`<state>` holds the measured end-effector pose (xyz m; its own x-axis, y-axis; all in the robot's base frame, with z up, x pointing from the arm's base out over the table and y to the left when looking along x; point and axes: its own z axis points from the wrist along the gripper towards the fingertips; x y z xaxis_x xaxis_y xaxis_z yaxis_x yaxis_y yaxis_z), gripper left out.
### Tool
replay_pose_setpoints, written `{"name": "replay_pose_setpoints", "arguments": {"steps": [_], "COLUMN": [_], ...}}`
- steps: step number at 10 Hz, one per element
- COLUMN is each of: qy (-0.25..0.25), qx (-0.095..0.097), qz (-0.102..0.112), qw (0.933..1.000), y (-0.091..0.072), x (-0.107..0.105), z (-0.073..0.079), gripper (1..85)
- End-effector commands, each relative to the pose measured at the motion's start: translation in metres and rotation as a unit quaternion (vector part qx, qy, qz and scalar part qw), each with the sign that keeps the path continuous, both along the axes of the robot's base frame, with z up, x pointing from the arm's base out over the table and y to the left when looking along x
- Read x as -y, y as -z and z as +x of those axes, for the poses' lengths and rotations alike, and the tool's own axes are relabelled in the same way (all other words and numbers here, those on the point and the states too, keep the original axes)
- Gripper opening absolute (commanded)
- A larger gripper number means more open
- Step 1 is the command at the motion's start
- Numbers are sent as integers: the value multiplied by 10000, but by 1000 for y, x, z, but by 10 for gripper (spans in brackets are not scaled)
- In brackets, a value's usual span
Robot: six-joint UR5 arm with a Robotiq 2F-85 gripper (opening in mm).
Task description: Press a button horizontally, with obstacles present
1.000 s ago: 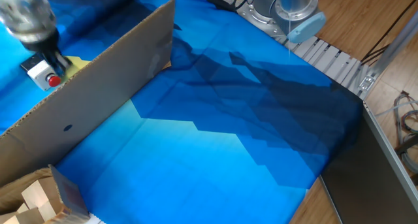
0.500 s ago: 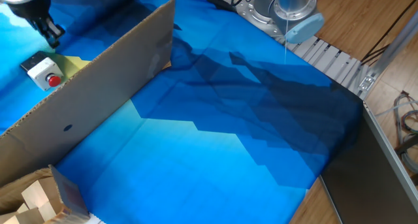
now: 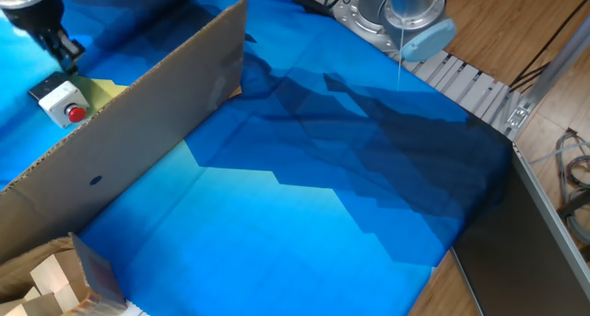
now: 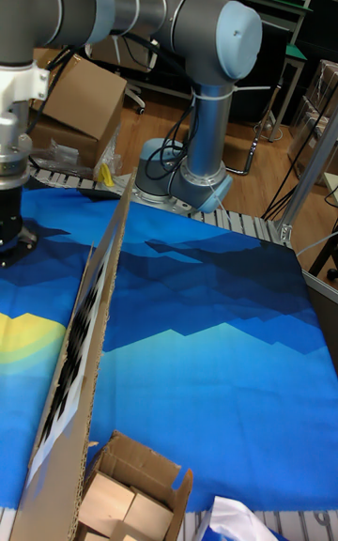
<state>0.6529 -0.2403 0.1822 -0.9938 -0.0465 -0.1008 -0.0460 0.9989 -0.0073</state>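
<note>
Your tool hangs at the far left corner of the tabletop, a dark metal tip under a grey cylindrical wrist. Its fingers are closed, and nothing shows in its grasp. Just below it sits the one button, a small round red cap set in a little white rectangular box, resting on a yellow patch of the cloth; tool and button are apart. Beside the button stands one obstacle, a long flat brown cardboard panel, upright on its edge, matte, with a single small dark round hole low on its face. Its other face, in the tall view, carries a black-and-white pattern. The tabletop wears a smooth blue cloth printed in angular shades. At the near left corner an open cardboard box holds pale wooden blocks, at least two showing.
</note>
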Motion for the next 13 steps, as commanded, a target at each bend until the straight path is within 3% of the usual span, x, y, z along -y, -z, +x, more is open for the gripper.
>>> {"name": "replay_pose_setpoints", "arguments": {"steps": [1,4,5,6,7,8,10,13], "qy": [-155,-268,-316,-269,-142,-59,115,591], "qx": [572,773,606,352,174,112,-58,-275], "qz": [138,197,202,195,193,203,183,-177], "qw": [9981,9964,9975,9988,9996,9997,9998,9977], "y": [-4,-6,-4,-21,-50,-68,-94,-135], "x": [-5,-9,-9,-7,-9,-16,-36,-94], "z": [30,40,32,11,-11,-20,-27,-28], "gripper": [10,10,10,10,10,10,10,10]}}
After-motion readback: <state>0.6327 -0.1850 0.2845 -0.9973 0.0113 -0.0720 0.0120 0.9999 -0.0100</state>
